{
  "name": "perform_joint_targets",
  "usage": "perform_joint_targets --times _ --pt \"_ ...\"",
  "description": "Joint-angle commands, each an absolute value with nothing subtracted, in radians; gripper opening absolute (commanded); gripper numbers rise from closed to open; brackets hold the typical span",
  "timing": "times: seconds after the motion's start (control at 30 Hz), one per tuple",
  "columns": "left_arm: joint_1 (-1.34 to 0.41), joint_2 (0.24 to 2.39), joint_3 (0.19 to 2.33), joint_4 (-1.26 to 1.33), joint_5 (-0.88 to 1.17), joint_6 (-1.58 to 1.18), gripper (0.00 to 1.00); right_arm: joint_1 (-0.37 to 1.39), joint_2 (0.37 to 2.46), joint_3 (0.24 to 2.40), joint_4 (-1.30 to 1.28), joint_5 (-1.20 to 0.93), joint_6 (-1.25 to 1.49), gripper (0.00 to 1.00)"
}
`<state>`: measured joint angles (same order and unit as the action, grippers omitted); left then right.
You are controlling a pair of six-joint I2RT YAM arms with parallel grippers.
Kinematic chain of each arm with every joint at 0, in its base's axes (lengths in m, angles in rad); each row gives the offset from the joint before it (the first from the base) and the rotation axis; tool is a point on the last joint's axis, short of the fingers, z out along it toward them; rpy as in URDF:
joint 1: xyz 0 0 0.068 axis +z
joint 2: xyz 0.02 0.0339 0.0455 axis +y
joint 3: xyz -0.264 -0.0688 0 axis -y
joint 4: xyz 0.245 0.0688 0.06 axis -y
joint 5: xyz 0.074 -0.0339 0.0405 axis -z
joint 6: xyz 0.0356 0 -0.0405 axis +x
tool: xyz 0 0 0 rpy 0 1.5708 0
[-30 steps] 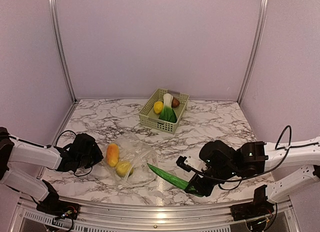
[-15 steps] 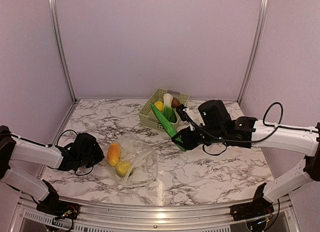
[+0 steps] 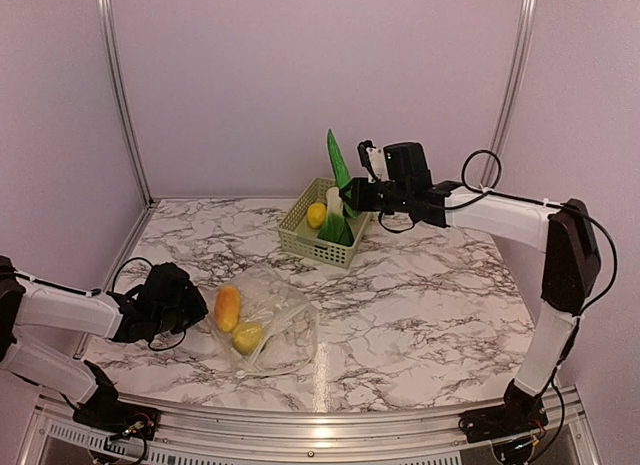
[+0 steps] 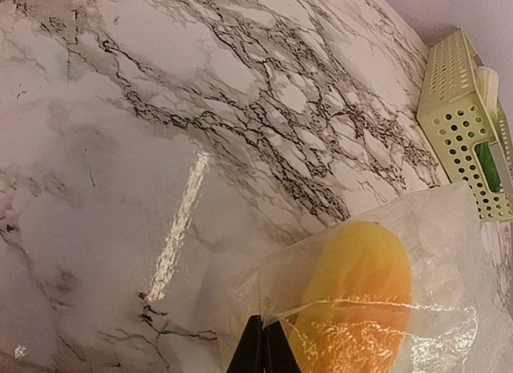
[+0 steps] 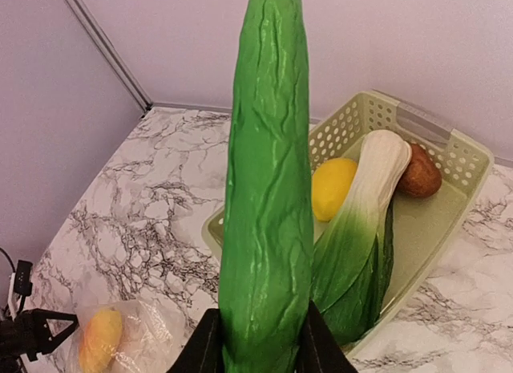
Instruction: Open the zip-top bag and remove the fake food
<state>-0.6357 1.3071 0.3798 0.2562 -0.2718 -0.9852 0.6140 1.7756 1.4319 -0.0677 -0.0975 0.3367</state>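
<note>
Right gripper (image 5: 256,342): we clamp the pod (image 5: 268,188) upright over the basket (image 3: 300,237).
Left gripper (image 4: 261,350): pinched on the bag (image 3: 278,330) edge; mango (image 3: 227,308) inside.
Risk: released high, the pod may bounce out.

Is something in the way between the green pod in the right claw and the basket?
Nothing visible blocks it. The right claw holds the green pod upright over the basket, where a lemon, leafy vegetable and brown piece already lie.

One zip-top bag (image 3: 272,325), one basket (image 3: 300,237), two lemons (image 3: 316,215) (image 3: 247,337), one mango (image 3: 227,308), one green pod (image 3: 337,163), one leafy vegetable (image 5: 361,216), one brown piece (image 5: 420,175).
</note>
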Motion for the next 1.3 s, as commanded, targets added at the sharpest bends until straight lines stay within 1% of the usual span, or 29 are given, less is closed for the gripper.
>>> perform_joint_targets --times 0.0,0.17,0.57,0.7,0.87,0.9,0.93,1.0,1.1,1.17,1.27 --pt "-0.632 1.281 0.371 0.230 -0.298 -0.982 0.00 0.572 1.877 1.546 -0.055 -0.022 0.391 0.00" --pt "-0.632 1.283 0.373 0.230 -0.298 -0.982 0.00 0.557 1.975 1.608 -0.062 0.059 0.429 0.00" --pt "-0.632 1.284 0.370 0.231 -0.301 -0.980 0.00 0.519 2.152 1.713 -0.114 0.051 0.497 0.04" --pt "-0.630 1.289 0.371 0.233 -0.299 -0.979 0.00 0.514 2.185 1.727 -0.121 0.034 0.506 0.08" --pt "-0.630 1.291 0.370 0.232 -0.302 -0.977 0.00 0.509 2.220 1.755 -0.149 0.011 0.521 0.17" --pt "-0.630 1.290 0.370 0.232 -0.302 -0.977 0.00 0.508 2.221 1.756 -0.151 -0.006 0.526 0.20" --pt "-0.630 1.292 0.370 0.232 -0.301 -0.977 0.00 0.508 2.221 1.756 -0.152 -0.023 0.528 0.27" --pt "-0.630 1.294 0.370 0.232 -0.302 -0.976 0.00 0.507 2.216 1.755 -0.155 -0.029 0.532 0.35" --pt "-0.630 1.295 0.371 0.232 -0.301 -0.976 0.00 0.508 2.198 1.741 -0.152 -0.037 0.532 0.44" --pt "-0.630 1.295 0.371 0.232 -0.302 -0.976 0.00 0.507 2.183 1.725 -0.144 -0.053 0.530 0.47" --pt "-0.630 1.298 0.373 0.234 -0.300 -0.976 0.00 0.507 2.146 1.694 -0.125 -0.071 0.522 0.55"
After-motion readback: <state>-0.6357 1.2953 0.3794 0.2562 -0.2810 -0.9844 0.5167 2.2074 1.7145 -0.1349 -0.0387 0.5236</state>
